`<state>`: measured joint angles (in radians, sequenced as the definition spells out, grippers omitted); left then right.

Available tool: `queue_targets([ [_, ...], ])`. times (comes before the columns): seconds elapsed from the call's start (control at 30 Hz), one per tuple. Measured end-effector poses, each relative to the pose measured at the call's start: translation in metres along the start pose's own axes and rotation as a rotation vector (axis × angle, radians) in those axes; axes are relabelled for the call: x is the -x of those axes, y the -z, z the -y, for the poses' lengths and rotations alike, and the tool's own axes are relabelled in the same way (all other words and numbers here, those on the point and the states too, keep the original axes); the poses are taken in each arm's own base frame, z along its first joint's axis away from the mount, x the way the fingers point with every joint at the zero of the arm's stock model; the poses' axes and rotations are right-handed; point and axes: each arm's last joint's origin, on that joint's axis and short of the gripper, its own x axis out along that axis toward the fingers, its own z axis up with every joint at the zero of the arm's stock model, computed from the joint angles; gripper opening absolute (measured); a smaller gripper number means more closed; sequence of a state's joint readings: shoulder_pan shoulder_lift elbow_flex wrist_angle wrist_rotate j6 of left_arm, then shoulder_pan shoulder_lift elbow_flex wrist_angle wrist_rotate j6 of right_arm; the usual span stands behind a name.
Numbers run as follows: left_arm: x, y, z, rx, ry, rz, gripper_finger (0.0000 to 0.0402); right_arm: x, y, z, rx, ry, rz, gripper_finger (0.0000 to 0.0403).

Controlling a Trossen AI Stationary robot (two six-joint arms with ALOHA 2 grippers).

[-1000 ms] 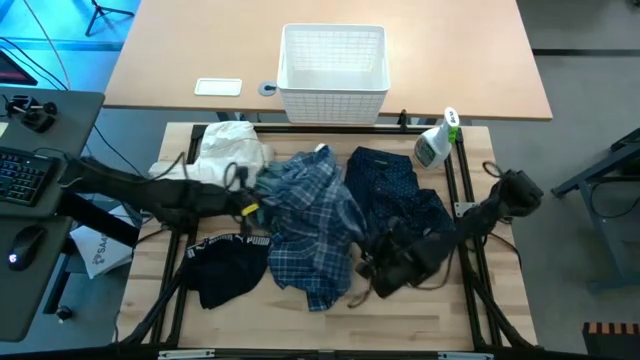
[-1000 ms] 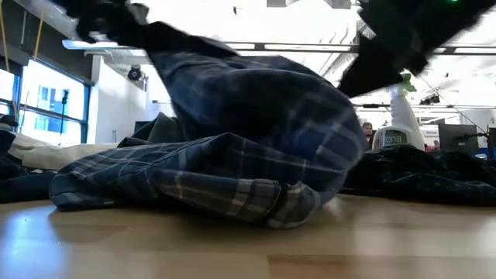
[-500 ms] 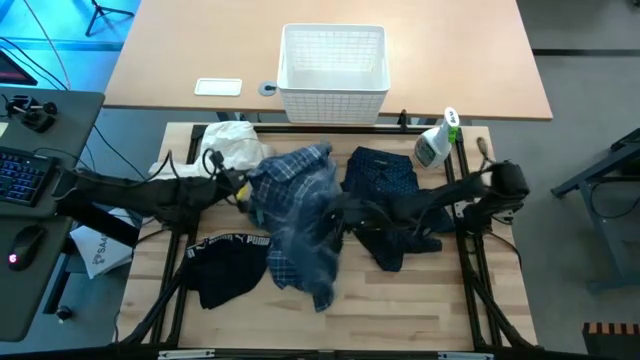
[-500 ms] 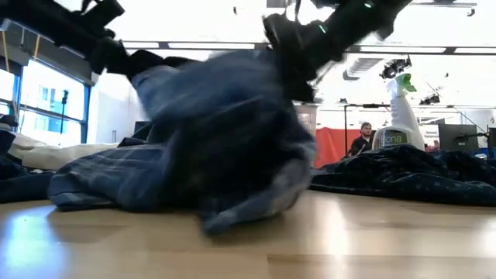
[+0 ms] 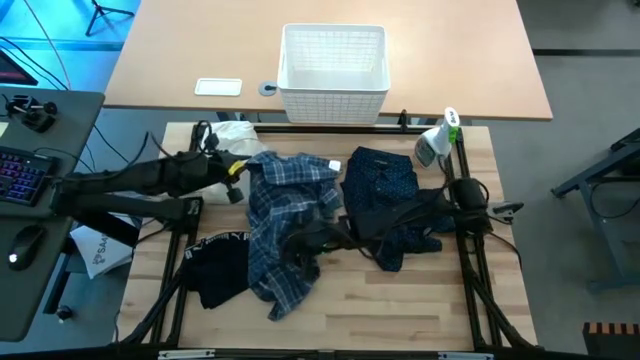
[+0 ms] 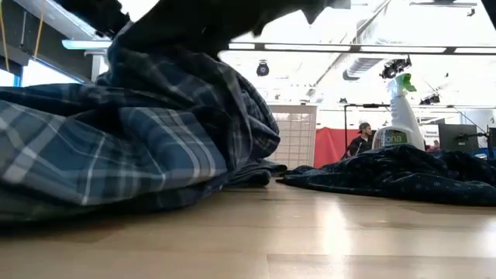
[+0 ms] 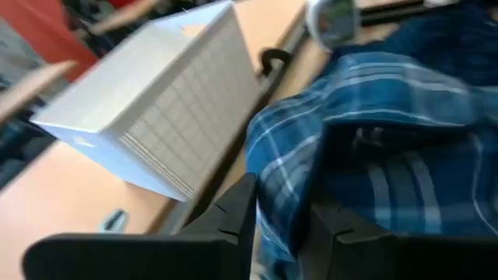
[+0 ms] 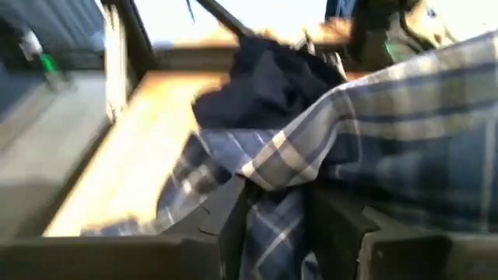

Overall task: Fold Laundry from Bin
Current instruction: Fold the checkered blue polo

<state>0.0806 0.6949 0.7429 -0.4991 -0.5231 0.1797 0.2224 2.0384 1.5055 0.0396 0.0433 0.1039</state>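
Here both end effectors have plaid cloth between their fingers: the left end effector (image 7: 276, 225), at the upper left of the garment in the high view, pinches an edge of the blue-white plaid shirt (image 5: 285, 225) with its fingers close together, and the right end effector (image 8: 272, 214), reaching in from the right of the frame to the shirt's middle (image 5: 305, 238), has a fold of the same plaid caught in a narrow gap. The shirt lies rumpled in the centre of the wooden tabletop (image 5: 400, 310), running from upper centre down toward the lower left. Just left of it, in the lower left of the frame, sits the black piece with white Puma lettering (image 5: 215, 268); at upper left the white cloth (image 5: 235, 135) lies bunched; to the right the navy dotted trousers (image 5: 385, 190) spread under the right arm. The bin (image 5: 333, 72) stands at top centre on the farther desk, and it looks emptied; a spray bottle (image 5: 435, 143) stands at the upper right. As I read it, the step in hand is spreading the shirt flat before any fold. The next move likely calls for the two grips to pull apart toward opposite edges, keeping the cloth taut and low so it lies smooth, and clear of the trousers so they are not dragged along.
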Motion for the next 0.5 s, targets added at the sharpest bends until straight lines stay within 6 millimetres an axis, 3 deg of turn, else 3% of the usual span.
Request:
queue_targets([
  [0.1, 0.008, -0.004, 0.004, 0.031, 0.053, 0.001, 0.0069, 0.021, -0.017, -0.011, 0.041, 0.036, -0.069, 0.0149],
  [0.2, 0.012, -0.005, 0.016, -0.024, 0.114, 0.016, 0.0063, 0.041, -0.020, -0.025, 0.076, 0.052, -0.104, 0.0175],
  [0.33, 0.012, -0.006, 0.040, -0.098, 0.124, 0.008, 0.0045, 0.044, 0.005, -0.036, 0.073, 0.094, -0.067, 0.0196],
  [0.5, 0.017, -0.008, 0.084, -0.179, 0.261, 0.019, 0.0025, 0.044, 0.043, -0.033, -0.034, 0.150, -0.086, 0.0197],
])
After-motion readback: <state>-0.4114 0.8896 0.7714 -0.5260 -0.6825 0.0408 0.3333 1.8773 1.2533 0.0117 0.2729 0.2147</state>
